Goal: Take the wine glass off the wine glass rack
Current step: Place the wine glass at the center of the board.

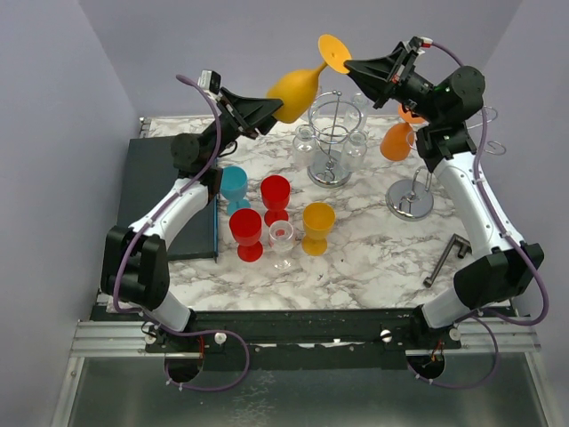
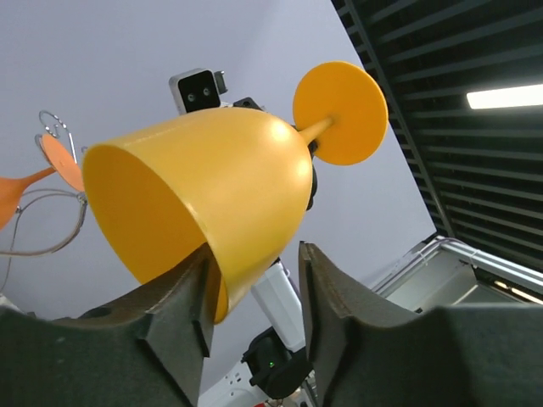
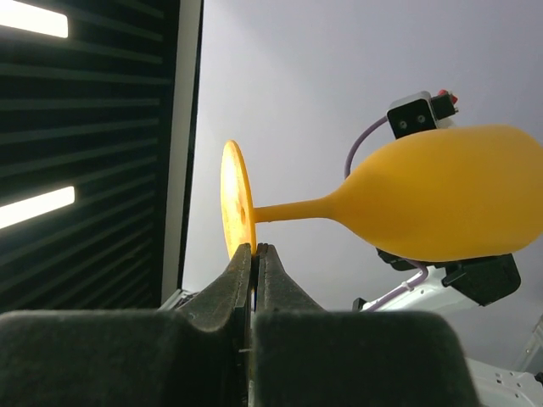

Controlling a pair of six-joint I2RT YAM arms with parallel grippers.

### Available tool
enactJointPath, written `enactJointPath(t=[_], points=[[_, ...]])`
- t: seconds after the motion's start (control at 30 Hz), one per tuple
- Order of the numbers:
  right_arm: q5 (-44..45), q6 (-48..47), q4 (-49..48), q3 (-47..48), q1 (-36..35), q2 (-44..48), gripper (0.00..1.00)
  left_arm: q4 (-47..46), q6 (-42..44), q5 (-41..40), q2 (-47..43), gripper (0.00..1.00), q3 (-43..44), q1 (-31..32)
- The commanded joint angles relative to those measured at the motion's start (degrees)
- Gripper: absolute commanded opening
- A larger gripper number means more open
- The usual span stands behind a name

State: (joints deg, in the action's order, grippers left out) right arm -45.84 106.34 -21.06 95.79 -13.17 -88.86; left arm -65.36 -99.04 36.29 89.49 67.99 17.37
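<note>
A yellow wine glass hangs on its side in the air above the back of the table, between my two arms. My right gripper is shut on the edge of its round foot. My left gripper is open around the rim of the bowl. The rim touches one finger, and a gap separates it from the other. The wine glass rack stands at the right on a round metal base. An orange glass hangs from it upside down.
A second wire rack with clear glasses stands at centre back. On the marble table stand a blue cup, two red cups, a clear glass and a yellow goblet. A dark board lies left, a black tool right.
</note>
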Motion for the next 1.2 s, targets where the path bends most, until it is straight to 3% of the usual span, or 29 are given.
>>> enactJointPath(t=[0.0, 0.2, 0.43, 0.5, 0.63, 0.8, 0.83, 0.87, 1.17], points=[[1.4, -1.2, -1.9, -3.7, -0.6, 1.4, 0.01, -8.2, -2.6, -2.2, -0.8, 0.44, 0.1, 0.2], [1.7, -1.7, -2.9, -7.4, -0.6, 2.4, 0.01, -9.3, -3.0, -2.1, -1.1, 0.32, 0.1, 0.7], [5.2, -9.6, 4.8, -8.8, -0.6, 5.6, 0.02, -7.3, -1.7, -1.4, -3.1, 0.00, -1.3, 0.7], [6.9, -15.5, 10.6, -7.2, -0.6, 6.4, 0.18, -3.3, 0.9, -0.7, -4.7, 0.00, -1.3, 0.8], [11.6, -25.8, 20.6, -5.9, -0.6, 9.0, 0.61, 8.8, 8.0, 1.0, -8.8, 0.00, -1.1, 0.7], [19.0, -36.3, 31.8, -5.0, -0.6, 12.7, 0.87, 25.5, 17.7, 2.1, -13.9, 0.00, 0.5, 0.7], [20.4, -38.6, 34.2, -4.1, -0.6, 13.2, 0.96, 29.9, 19.5, 2.5, -14.4, 0.00, 1.6, 0.7], [21.7, -40.4, 36.0, -3.5, -0.6, 13.5, 1.00, 33.3, 21.5, 2.9, -14.9, 0.00, 2.5, 0.7], [33.4, -54.9, 49.3, 5.4, -0.6, 15.5, 1.00, 65.0, 39.9, 1.1, -18.4, 0.00, 11.1, 4.3]])
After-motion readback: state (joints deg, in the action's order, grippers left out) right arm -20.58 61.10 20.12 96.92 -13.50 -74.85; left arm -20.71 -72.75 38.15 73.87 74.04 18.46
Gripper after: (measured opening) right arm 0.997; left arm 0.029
